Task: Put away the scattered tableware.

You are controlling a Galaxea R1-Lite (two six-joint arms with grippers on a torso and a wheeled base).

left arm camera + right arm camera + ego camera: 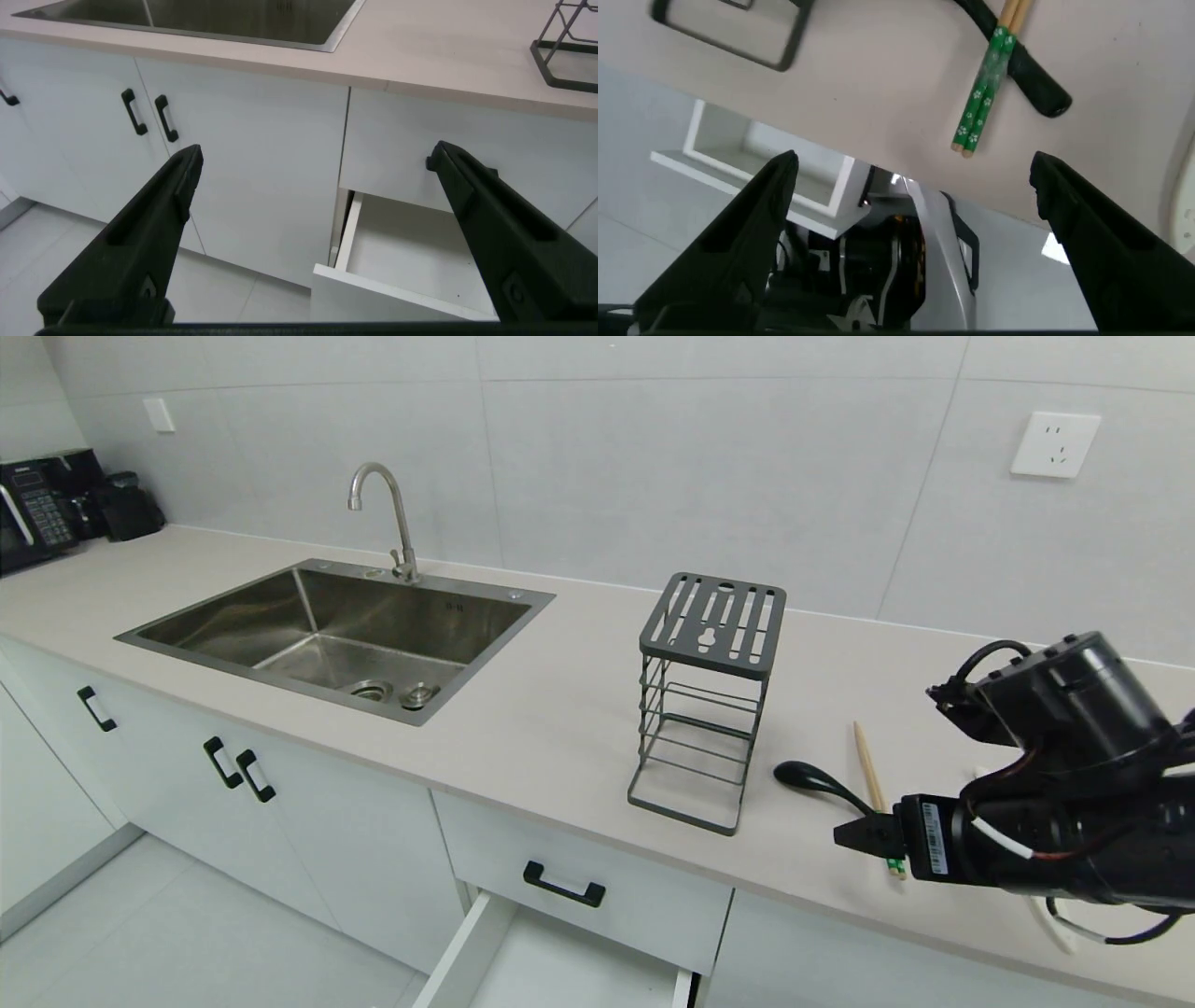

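- My right tool [864,835] hung spread wide and empty at the front edge of the counter [560,709], near the green-wrapped ends of the chopsticks [988,79].
- The chopsticks lay on the counter, crossing the handle of a black spoon [801,774], both just right of the wire rack [707,700].
- My left tool [318,149], likewise spread and gripping nothing, sat above counter level, facing the open drawer [411,252].
- The sink [336,635] lay well left of the rack.
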